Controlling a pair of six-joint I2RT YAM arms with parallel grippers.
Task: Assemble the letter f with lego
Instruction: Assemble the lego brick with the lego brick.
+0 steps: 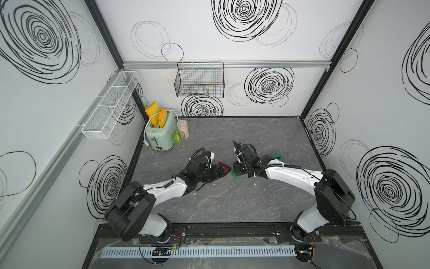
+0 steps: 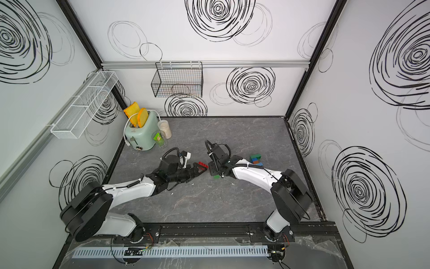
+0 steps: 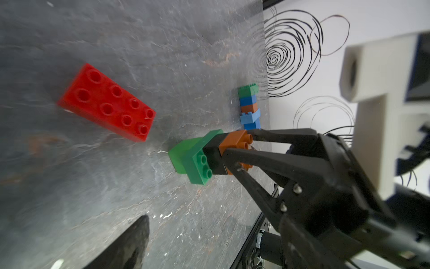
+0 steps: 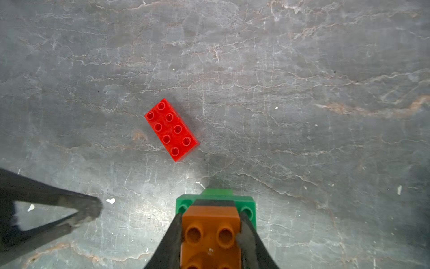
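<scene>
Beyond the right wrist view's edge, part of the orange brick point(image 4: 210, 221) (green brick point(image 4: 251, 202) mostly behind it).

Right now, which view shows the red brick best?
Right wrist view: the red brick lies whole, sharp, eight studs countable. The left wrist view shows it whole but slanted. In both top views it is small, partly behind the left gripper.

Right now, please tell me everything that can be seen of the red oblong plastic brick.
The red oblong plastic brick is glossy, with eight round studs in two rows of four. It lies flat, studs up, alone on the grey marbled table. Only the table touches it; nothing grips it.
</scene>
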